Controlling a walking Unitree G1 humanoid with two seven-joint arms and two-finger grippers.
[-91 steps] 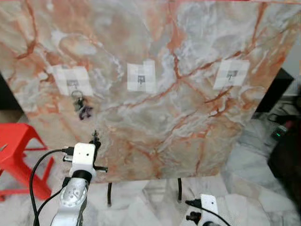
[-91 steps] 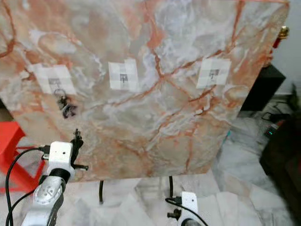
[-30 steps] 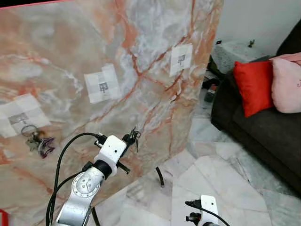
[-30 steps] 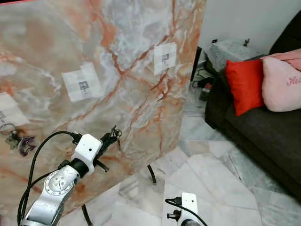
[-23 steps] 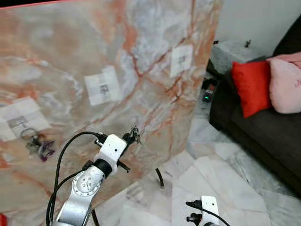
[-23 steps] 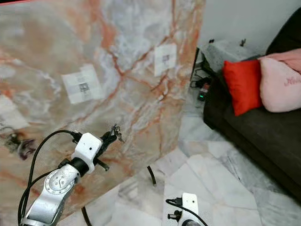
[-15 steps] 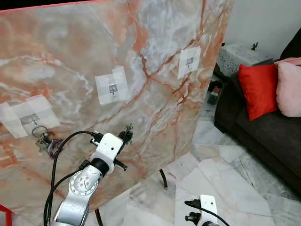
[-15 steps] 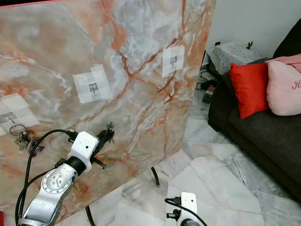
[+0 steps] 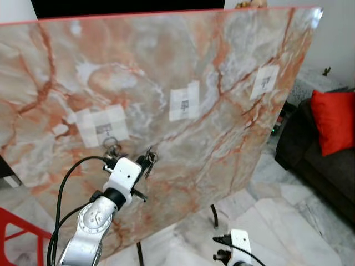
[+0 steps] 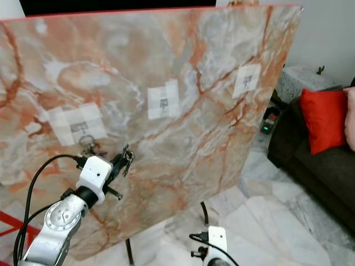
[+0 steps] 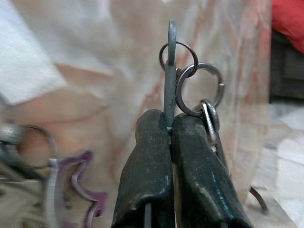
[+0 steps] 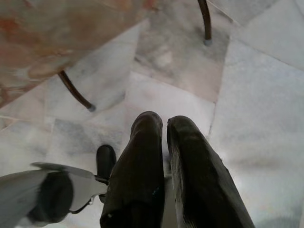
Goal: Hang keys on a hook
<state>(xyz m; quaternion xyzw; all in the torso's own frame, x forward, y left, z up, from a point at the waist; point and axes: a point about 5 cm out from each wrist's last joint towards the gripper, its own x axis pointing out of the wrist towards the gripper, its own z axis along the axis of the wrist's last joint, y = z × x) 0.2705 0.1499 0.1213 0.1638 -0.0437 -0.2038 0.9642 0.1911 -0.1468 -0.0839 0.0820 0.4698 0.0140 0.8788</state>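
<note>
Keys are not yet hung: the left gripper holds them pinched between its fingers, between the marble board's left and middle hooks, beside another hanging bunch. Right gripper hangs idle, fingers together.

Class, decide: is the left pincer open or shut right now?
Shut. In the left wrist view the left pincer's two black fingers press together on the keys' flat metal blade.

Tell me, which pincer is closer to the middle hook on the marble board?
The left. The left pincer, gripping keys, is raised just below and left of the middle hook; the right pincer hangs low above the floor.
</note>
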